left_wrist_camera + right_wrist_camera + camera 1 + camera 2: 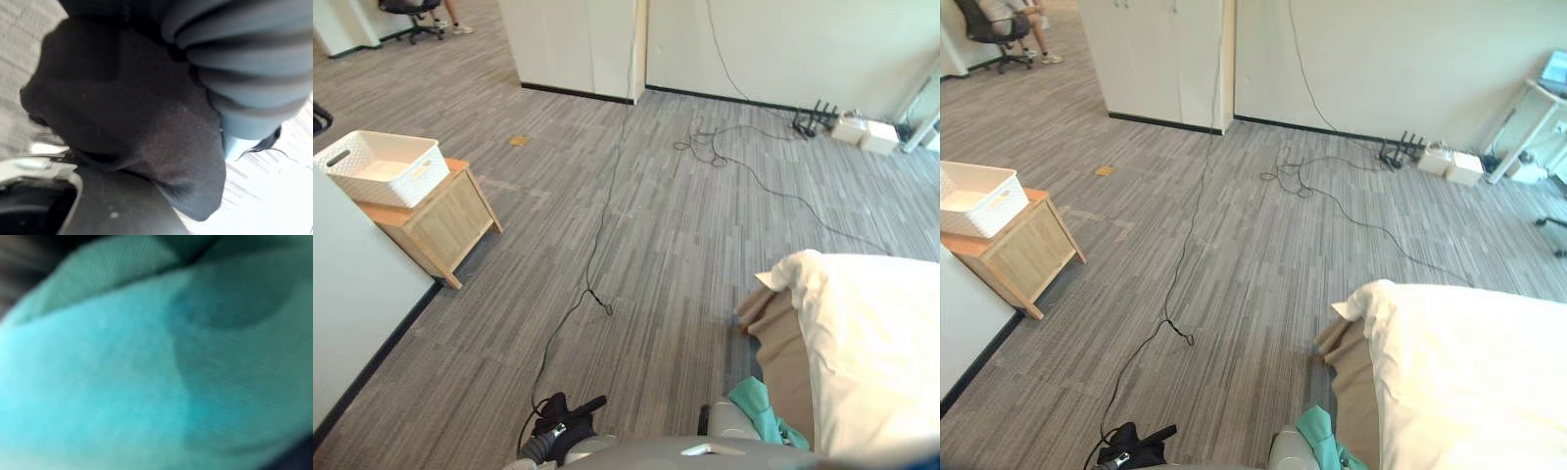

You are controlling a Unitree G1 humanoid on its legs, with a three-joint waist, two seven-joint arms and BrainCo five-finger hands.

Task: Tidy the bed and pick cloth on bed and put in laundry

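Note:
A teal cloth (759,409) hangs at the bottom edge beside the bed's corner, draped over the end of my right arm (726,423); it covers the right wrist view (146,357) and hides the fingers. A black cloth (563,416) bunches at the lower left over my left hand (244,73), whose ribbed cover shows behind the dark fabric (122,107); its fingers are hidden. The white laundry basket (411,186) stands on a low wooden cabinet (450,225) at the far left. The bed's white duvet (871,343) lies smooth at the right over a beige sheet (783,348).
A long black cable (592,264) crosses the grey carpet, with more cables (705,147) and white boxes (862,132) by the back wall. A white partition (352,294) stands close on the left. An office chair (989,29) with a seated person is far back left.

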